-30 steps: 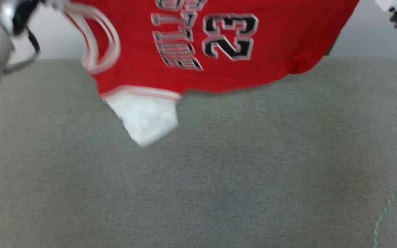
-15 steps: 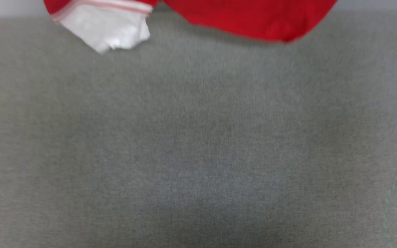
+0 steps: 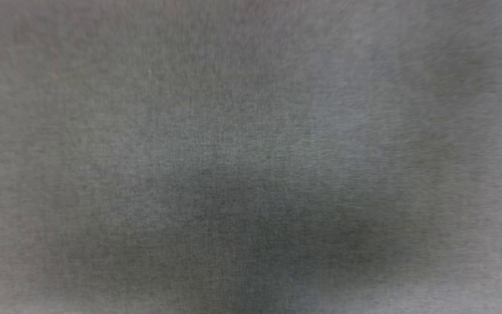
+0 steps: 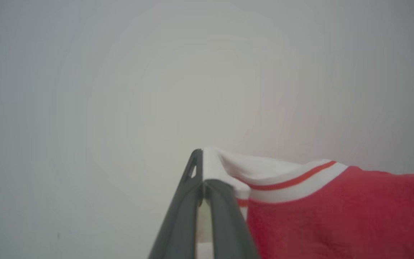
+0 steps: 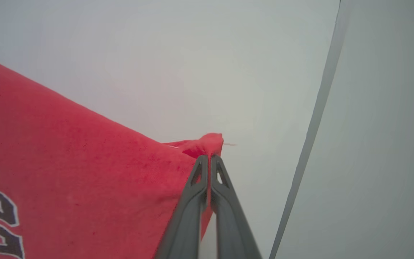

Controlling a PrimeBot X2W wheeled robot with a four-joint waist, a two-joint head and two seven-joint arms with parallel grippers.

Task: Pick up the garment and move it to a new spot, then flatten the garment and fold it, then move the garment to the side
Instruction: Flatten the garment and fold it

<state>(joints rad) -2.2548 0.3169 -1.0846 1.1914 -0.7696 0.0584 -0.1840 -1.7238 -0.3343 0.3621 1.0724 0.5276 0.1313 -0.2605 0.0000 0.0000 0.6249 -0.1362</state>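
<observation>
Two corners held. Grey desk (image 3: 251, 131) lies below. Garment (image 5: 67, 151) hangs aloft, stretched between both arms, long axis running left-right, neither arm nearer. Left fingers (image 4: 185, 216) clamped on white striped edge; right fingers (image 5: 228, 216) clamped on red corner.

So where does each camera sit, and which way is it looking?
Head view: on the robot's head, looking down at a blurry grey cloth surface.
Left wrist view: on the left wrist, looking along the left gripper, shut on the white striped edge of the red shirt; pale wall beyond.
Right wrist view: on the right wrist, looking along the right gripper, shut on a red corner of the shirt.
Shared: both wrist views show the same shirt, held by both grippers, against that wall.
</observation>
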